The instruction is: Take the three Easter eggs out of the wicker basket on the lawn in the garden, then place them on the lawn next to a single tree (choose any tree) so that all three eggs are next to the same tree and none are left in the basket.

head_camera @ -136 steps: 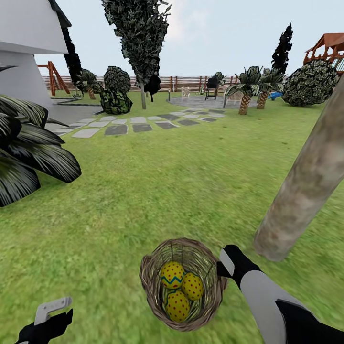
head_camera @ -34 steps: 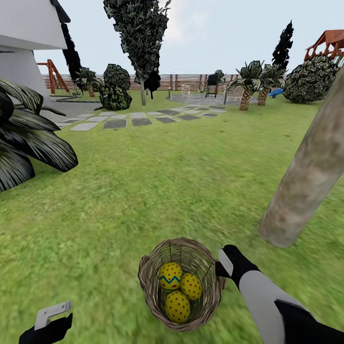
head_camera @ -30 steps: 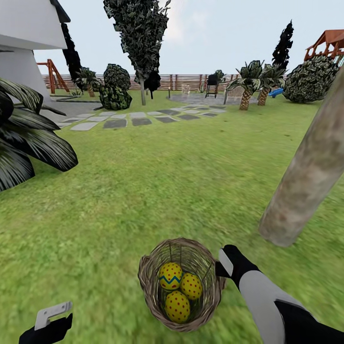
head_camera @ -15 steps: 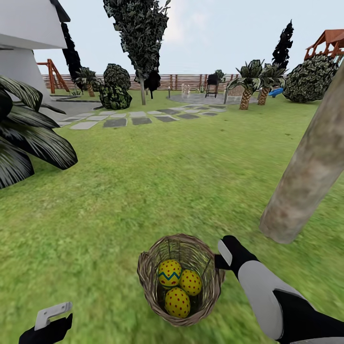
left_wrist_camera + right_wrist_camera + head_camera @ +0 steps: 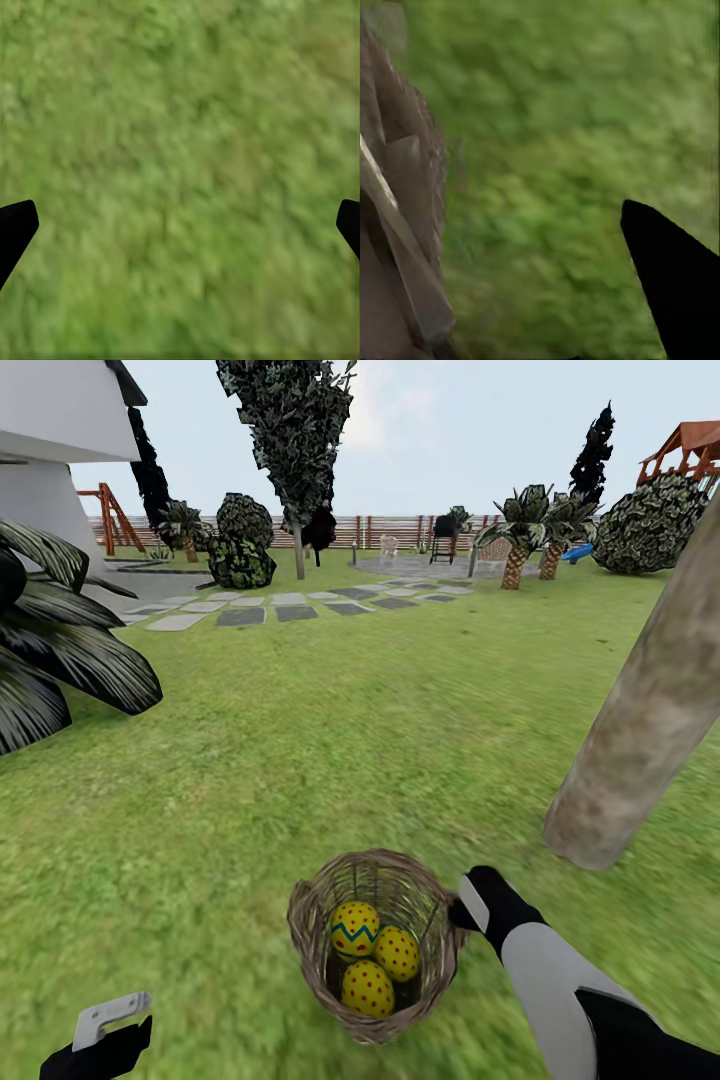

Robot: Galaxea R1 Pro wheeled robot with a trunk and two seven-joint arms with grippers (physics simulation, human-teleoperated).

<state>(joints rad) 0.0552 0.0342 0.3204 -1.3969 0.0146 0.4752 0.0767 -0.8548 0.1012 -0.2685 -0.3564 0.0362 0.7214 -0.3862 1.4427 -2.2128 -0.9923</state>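
Basket [image 5: 375, 945] sits in about the same place as before, three eggs [image 5: 368, 955] inside; right end effector [image 5: 468, 910] grips its rim, left end effector [image 5: 180, 225] wide, so tilting risks eggs rolling away.

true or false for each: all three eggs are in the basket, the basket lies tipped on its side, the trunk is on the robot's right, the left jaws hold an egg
1. All three eggs are in the basket. True.
2. The basket lies tipped on its side. False: it stands upright on the lawn.
3. The trunk is on the robot's right. True.
4. The left gripper holds an egg. False: its jaws are open over bare grass.
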